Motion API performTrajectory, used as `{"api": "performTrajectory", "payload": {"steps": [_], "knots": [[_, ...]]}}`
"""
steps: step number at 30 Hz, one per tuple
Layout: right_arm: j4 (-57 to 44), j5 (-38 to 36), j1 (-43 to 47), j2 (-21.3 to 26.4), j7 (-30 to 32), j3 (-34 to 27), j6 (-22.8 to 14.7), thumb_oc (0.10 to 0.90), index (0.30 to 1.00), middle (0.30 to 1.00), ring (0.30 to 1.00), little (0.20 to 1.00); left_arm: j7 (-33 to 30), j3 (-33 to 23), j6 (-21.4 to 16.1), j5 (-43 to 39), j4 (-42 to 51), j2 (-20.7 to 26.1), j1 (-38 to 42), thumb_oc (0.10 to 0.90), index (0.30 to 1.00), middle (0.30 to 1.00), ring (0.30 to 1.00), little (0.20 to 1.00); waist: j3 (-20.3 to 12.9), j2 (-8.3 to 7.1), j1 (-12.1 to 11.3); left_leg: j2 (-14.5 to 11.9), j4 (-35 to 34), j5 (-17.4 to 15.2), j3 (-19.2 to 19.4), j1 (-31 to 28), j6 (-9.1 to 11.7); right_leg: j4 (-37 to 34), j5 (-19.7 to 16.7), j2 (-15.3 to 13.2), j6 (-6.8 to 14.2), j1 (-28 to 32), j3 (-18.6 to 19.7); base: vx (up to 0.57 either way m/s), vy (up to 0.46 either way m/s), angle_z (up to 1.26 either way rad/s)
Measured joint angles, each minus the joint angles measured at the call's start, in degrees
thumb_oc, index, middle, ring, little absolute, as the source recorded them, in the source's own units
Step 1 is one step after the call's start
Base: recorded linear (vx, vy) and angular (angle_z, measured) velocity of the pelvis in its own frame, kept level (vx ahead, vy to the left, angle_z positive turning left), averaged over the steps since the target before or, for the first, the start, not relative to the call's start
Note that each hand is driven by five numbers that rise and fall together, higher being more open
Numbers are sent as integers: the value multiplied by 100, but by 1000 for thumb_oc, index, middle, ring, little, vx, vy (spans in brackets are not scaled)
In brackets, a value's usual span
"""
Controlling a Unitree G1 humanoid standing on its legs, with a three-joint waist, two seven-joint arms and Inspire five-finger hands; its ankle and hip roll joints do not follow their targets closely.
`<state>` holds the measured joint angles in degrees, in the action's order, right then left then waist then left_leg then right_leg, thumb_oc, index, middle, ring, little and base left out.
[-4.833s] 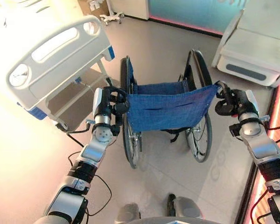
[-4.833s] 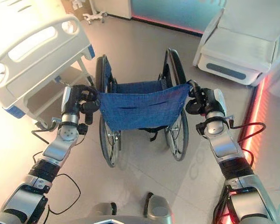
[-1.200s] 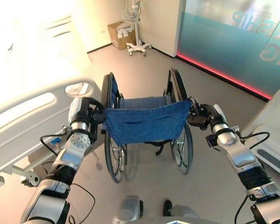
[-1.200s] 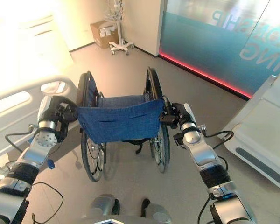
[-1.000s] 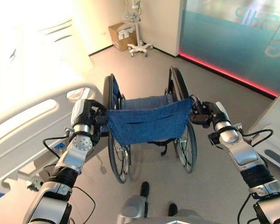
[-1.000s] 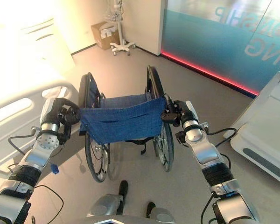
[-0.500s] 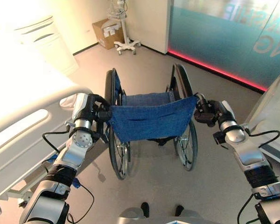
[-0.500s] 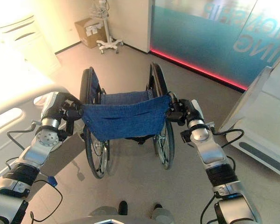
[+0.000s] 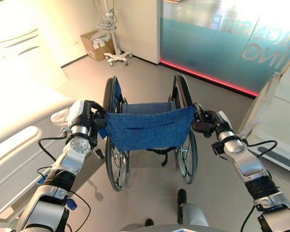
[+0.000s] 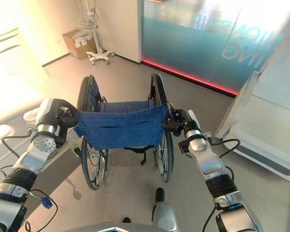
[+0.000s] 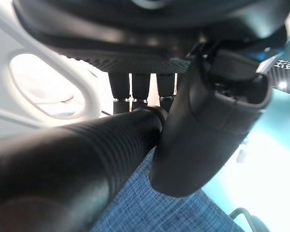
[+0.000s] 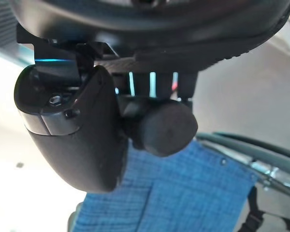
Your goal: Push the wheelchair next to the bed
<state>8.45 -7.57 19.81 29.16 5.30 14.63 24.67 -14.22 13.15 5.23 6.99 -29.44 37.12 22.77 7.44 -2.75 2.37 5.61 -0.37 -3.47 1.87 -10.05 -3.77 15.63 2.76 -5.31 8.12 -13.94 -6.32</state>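
Left hand (image 9: 85, 117): your fingers stay clamped on the wheelchair (image 9: 147, 126) grip.
Right hand (image 9: 209, 123): likewise.
Bed (image 9: 19, 140): same place, left of wheelchair.

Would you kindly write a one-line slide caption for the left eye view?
Left hand and right hand grip the push handles of a blue-backed wheelchair, with the bed alongside on its left.

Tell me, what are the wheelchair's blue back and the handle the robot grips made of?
The wheelchair's backrest looks like woven blue fabric, denim-like: a fine weave shows close up. The left push handle, gripped by the left hand, seems matte black ribbed rubber or plastic.
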Motion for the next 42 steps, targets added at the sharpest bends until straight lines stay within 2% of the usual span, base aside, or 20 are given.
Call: {"api": "performTrajectory", "payload": {"steps": [1,2,3,4,5,6,8,9,11,15,20,22,23,26,28,31,33,37,39,42], "knots": [[13,0,62,24,-12,-35,0,400,300,300,300,300,-32,7,-5,-3,7,-49,0,400,300,300,300,300,33,36,-27,5,186,-114,-49,49,14,-105,-212,65,-123,34,103,471,-267,15],[75,3,210,63,-21,-48,3,400,300,300,300,300,-43,0,6,-9,8,-175,-9,400,300,300,300,300,47,262,-98,-232,332,-274,-84,207,-40,-14,-206,235,-338,103,47,606,-364,0],[155,4,253,95,-40,-44,-11,400,300,300,300,300,-69,-85,23,2,-40,-299,-14,400,300,300,300,300,82,437,-139,-404,452,-330,53,193,68,528,77,318,-826,24,-77,531,-320,25],[282,14,243,215,-43,19,12,400,300,300,300,300,-144,10,75,21,-113,-439,26,400,300,300,300,300,27,569,-142,-678,1003,-466,169,301,472,1459,510,445,-1200,109,-265,306,-208,60],[356,16,251,278,-118,104,42,400,300,300,300,300,-88,232,94,-62,47,-118,86,400,300,300,300,300,-3,-78,-130,-254,2079,-540,281,712,603,743,1007,-12,-804,634,-29,218,-127,68],[426,27,267,326,-139,126,5,400,300,300,300,300,-121,208,48,-78,2,-200,77,400,300,300,300,300,58,18,-136,-364,2531,-595,257,885,676,650,989,107,-833,733,-62,234,-102,51],[460,41,328,369,-136,132,-11,400,300,300,300,300,-160,235,54,-82,-16,-304,100,400,300,300,300,300,136,76,-239,-486,4308,39,290,1863,898,246,772,260,-1024,1099,9,273,-7,17],[423,48,329,411,-131,116,-31,400,300,300,300,300,-179,208,21,-101,-8,-365,4,400,300,300,300,300,234,98,-327,-476,4372,17,280,2065,710,27,688,321,-973,1287,144,281,54,-23],[411,49,333,429,-132,167,-65,400,300,300,300,300,-215,116,-4,-105,105,-358,-179,400,300,300,300,300,234,161,-456,-466,3172,-15,314,1944,610,-374,570,441,-956,1561,264,372,108,-33],[394,64,363,426,-71,153,-67,400,300,300,300,300,-239,-22,-98,-103,238,-390,-261,400,300,300,300,300,344,280,-583,-442,720,214,303,1843,722,-1302,285,729,-1015,2208,466,366,117,-16],[301,94,377,426,-73,-2,-81,400,300,300,300,300,-239,-244,-97,-103,551,-428,-319,400,300,300,300,300,320,371,-802,-405,199,237,128,1419,685,-1327,527,751,-980,2309,572,284,75,-29],[311,127,479,420,-77,-46,-84,400,300,300,300,300,-238,-313,-98,-69,679,-444,-321,400,300,300,300,300,289,443,-792,-458,-276,861,166,1029,204,-1110,656,759,-714,2234,518,243,40,-27],[388,252,567,392,-89,-37,-85,400,300,300,300,300,-233,-364,-96,-33,749,-438,-310,400,300,300,300,300,258,523,-905,-503,-370,1204,280,943,15,-987,762,694,-583,2176,222,223,55,-63],[500,271,689,296,-89,-48,-96,400,300,300,300,300,-227,-393,-55,125,815,-375,-227,400,300,300,300,300,249,351,-1021,-326,-447,1058,508,818,-88,-783,889,279,-485,2044,-386,220,81,-44],[500,272,747,286,-87,-53,-96,400,300,300,300,300,-209,-387,-31,131,776,-331,-111,400,300,300,300,300,247,347,-956,-281,-440,973,563,809,-190,-449,905,198,-425,1937,-395,213,88,-9],[633,272,724,280,-68,-61,-99,400,300,300,300,300,-172,-140,26,177,577,-275,166,400,300,300,300,300,259,382,-944,-314,-432,854,579,606,-312,1084,881,69,-365,1340,-379,211,30,1],[713,272,624,279,-52,-27,-91,400,300,300,300,300,-166,51,77,169,483,-273,225,400,300,300,300,300,271,413,-801,-281,-415,669,478,345,-408,1921,876,-287,-289,944,-390,327,-145,23],[698,272,581,280,-24,-12,-90,400,300,300,300,300,-141,118,97,114,398,-260,293,400,300,300,300,300,281,402,-567,-167,-407,573,323,175,-413,780,606,-781,77,509,-53,283,-208,24],[701,272,583,279,-23,-6,-90,400,300,300,300,300,-117,124,136,100,345,-267,332,400,300,300,300,300,281,381,-430,-124,-388,521,135,136,-389,-126,330,-793,260,442,185,398,-314,46],[694,272,587,278,-37,47,-64,400,300,300,300,300,-79,148,144,-47,213,-257,413,400,300,300,300,300,276,147,-351,49,-318,360,-19,38,-366,-1190,-293,-895,324,441,408,346,-342,37]]}}
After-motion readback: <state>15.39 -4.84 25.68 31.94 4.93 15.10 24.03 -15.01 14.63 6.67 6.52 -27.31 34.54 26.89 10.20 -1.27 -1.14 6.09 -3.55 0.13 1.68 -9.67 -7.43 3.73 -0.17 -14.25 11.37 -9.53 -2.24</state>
